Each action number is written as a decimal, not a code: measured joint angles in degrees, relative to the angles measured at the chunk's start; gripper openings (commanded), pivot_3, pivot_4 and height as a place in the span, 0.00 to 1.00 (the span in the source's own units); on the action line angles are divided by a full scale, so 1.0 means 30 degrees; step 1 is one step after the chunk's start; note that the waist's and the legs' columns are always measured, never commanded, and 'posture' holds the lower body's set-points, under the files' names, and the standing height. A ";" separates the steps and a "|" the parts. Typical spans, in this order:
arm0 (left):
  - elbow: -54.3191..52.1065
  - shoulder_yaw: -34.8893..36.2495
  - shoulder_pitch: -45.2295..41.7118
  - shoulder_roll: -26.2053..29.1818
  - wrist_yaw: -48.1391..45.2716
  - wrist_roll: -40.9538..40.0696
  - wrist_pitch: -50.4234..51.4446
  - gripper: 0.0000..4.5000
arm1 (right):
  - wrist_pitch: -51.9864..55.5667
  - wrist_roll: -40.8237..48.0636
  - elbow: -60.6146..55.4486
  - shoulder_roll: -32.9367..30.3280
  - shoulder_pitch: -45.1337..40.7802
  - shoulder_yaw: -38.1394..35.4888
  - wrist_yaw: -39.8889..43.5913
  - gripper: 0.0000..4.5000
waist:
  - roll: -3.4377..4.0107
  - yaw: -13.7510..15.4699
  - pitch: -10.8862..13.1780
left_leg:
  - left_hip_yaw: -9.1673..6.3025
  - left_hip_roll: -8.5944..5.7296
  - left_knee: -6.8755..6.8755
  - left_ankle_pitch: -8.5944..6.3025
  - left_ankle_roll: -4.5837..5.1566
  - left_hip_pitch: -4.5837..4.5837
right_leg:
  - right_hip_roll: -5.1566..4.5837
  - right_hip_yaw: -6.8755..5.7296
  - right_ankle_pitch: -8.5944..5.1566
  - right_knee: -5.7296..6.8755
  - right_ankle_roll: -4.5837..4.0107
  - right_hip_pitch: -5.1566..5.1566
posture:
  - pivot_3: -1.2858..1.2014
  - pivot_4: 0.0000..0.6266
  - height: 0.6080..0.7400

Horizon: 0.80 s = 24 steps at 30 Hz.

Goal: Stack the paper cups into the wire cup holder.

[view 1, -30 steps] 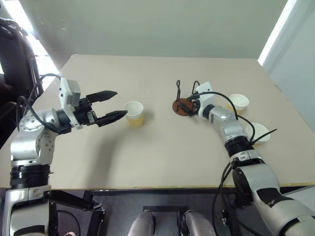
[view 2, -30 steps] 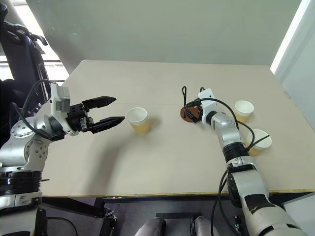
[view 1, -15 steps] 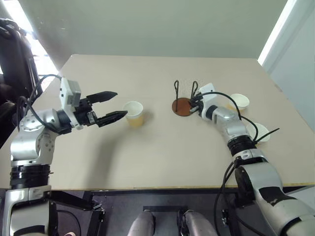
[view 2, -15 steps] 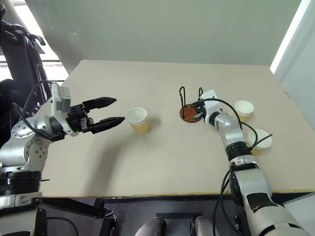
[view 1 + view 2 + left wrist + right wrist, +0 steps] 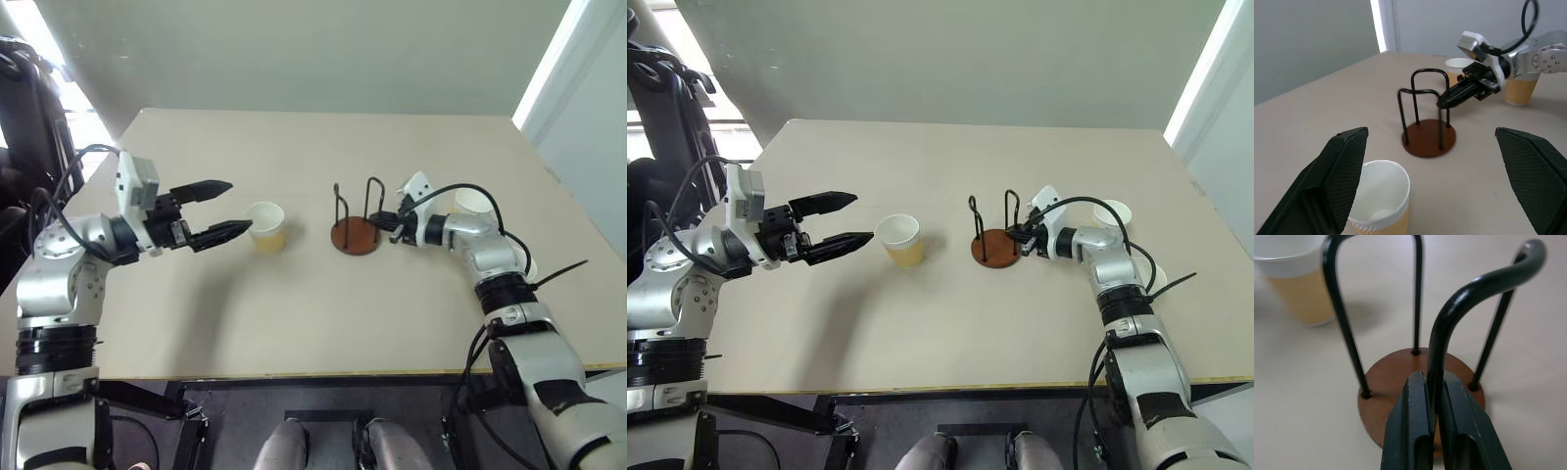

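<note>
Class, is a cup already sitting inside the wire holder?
No. The holder shows a bare base between its loops, and the nearest cup stands apart on the table.

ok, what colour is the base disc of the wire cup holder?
Reddish-brown, under black wires. The wire cup holder base shows best in the right wrist view.

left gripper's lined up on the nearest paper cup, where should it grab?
Grip the paper cup across its upper wall, just under the white rim, coming in level from the robot's left. It stands upright and tapers downward, so the wider top resists slipping. The open left gripper already faces it from that side.
</note>
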 measured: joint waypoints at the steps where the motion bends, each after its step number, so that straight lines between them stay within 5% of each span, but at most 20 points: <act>1: 0.0081 0.0000 0.0000 0.0013 -0.0043 0.0081 0.0000 1.00 | 0.0398 0.0111 -0.0590 -0.0044 0.0235 0.0006 0.0170 0.00 | 0.0000 0.0002 0.0000 | -0.0001 0.0000 0.0000 0.0003 0.0001 0.0001 | 0.0000 -0.0001 -0.0001 0.0002 -0.0001 0.0000 | 0.52 0.24 1.00; 24: 0.0628 -0.0088 -0.0297 0.0049 0.0005 0.1125 -0.0473 1.00 | 0.3148 0.0705 -0.5996 -0.1602 0.3582 -0.0452 -0.2250 0.00 | -0.0002 0.0030 -0.0001 | 0.0002 0.0000 0.0004 0.0018 0.0011 0.0011 | 0.0000 0.0000 0.0010 0.0012 0.0016 0.0008 | 0.52 0.24 1.00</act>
